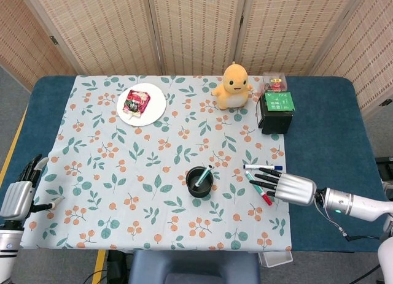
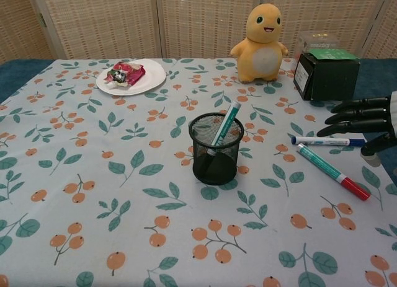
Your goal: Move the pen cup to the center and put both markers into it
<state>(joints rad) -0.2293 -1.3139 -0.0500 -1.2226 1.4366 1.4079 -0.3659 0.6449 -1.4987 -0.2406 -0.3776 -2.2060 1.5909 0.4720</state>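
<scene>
Leaf-print cloth covered the surface point(image 1: 92, 155). At the cup's point(image 1: 199, 181) three o'clock, the right hand point(image 1: 288, 187) hovered open, empty, over two light, slippery markers point(image 1: 258, 187); mid-barrel pinch seemed best.

Bright, even light from overhead; both views sharp, no glare. Soft, short shadows only, e.g. beside the black mesh pen cup point(image 2: 215, 149). No visible edge distortion.

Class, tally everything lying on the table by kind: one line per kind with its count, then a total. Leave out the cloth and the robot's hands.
Markers: 3, one in the cup, blue-capped, red-capped
Pen cup: 1
Plate: 1
Snack packet: 1
Plush toy: 1
Boxes: 2, black, clear
Total: 9
</scene>
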